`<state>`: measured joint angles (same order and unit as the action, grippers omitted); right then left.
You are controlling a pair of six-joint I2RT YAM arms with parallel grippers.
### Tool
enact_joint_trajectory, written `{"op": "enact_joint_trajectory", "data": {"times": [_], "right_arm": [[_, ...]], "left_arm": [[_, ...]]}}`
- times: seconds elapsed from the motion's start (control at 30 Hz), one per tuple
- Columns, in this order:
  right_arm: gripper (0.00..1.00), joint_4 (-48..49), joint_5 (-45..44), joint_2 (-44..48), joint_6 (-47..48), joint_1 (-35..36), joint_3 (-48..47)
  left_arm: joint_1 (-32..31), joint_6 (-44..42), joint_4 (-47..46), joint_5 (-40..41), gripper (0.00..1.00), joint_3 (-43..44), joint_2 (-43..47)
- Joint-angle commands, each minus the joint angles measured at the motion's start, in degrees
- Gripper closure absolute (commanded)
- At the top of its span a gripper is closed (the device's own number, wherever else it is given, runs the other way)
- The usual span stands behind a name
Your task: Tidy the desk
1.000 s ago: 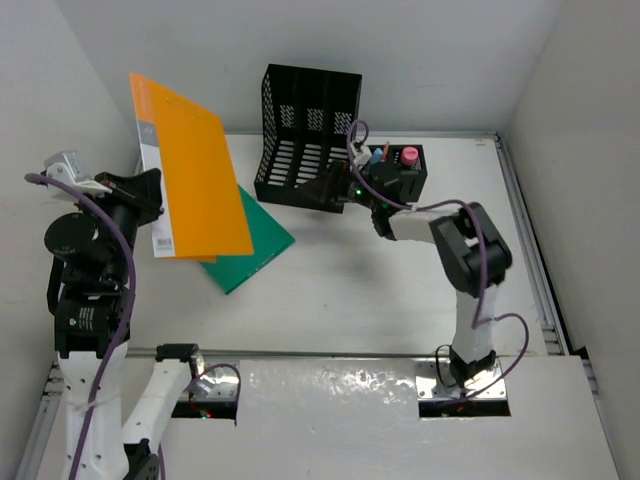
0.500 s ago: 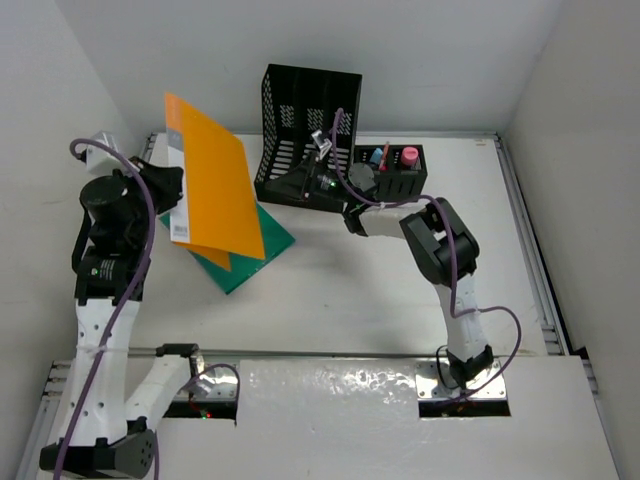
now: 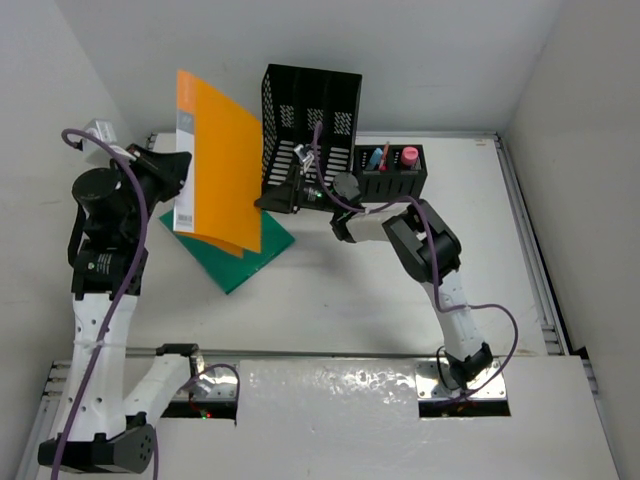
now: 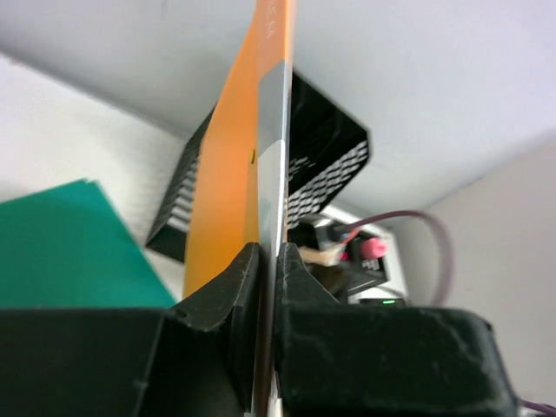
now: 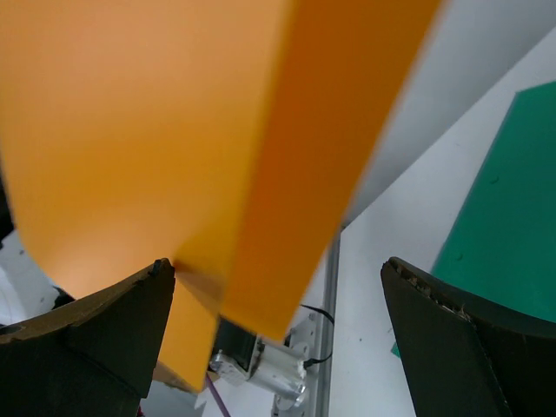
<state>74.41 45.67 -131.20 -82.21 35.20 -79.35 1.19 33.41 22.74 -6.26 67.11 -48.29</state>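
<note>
Here the left gripper [image 4: 268, 254] is clamped on the white-striped spine edge of an orange folder [image 3: 215, 165], holding it upright in the air just left of the black file holder [image 3: 310, 110]. The right gripper [image 3: 272, 200] is held well up in the air at the file holder's front left corner, its fingers spread wide and gripping nothing. In the right wrist view the orange folder's lower corner hangs just ahead of that gap. A green folder [image 3: 255, 250] lies flat in front of the file holder and to its left, partly beneath the orange folder. A small black organiser [image 3: 395, 172] holding pens stands just right of the file holder. The white desk [image 3: 400, 290] carries the file holder at its far edge and spreads out in front of it.
</note>
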Motion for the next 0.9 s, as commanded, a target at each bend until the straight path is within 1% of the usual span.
{"op": "enact_joint_trajectory", "data": {"times": [0.0,0.23,0.37,0.5,0.63,0.73,0.87], "right_arm": [[0.01,8.21,0.82,-1.51,1.36,0.48,-3.87],[0.01,6.36,-0.23,-4.15,1.88,0.75,-8.97],[0.01,5.92,-0.93,-6.87,0.40,0.66,-14.07],[0.01,10.04,-2.42,-9.51,-4.08,0.92,-18.73],[0.01,15.40,-4.01,-11.18,-9.70,0.83,-21.02],[0.06,18.82,-5.06,-11.71,-12.95,0.92,-21.72],[0.15,22.17,-5.42,-10.93,-15.95,0.83,-21.11]], "left_arm": [[-0.58,4.02,-7.71,-2.61,1.00,4.08,1.27],[-0.58,7.10,-9.82,-4.10,1.00,3.38,1.89],[-0.58,9.74,-13.50,-6.21,1.00,0.14,2.24],[-0.58,11.94,-16.06,-7.01,1.00,-3.47,3.03],[-0.49,10.72,-14.58,-6.04,1.00,-3.13,2.42],[-0.49,9.31,-13.17,-4.64,1.00,-2.51,1.80],[-0.49,7.38,-11.85,-2.53,1.00,-3.13,1.54]]}}
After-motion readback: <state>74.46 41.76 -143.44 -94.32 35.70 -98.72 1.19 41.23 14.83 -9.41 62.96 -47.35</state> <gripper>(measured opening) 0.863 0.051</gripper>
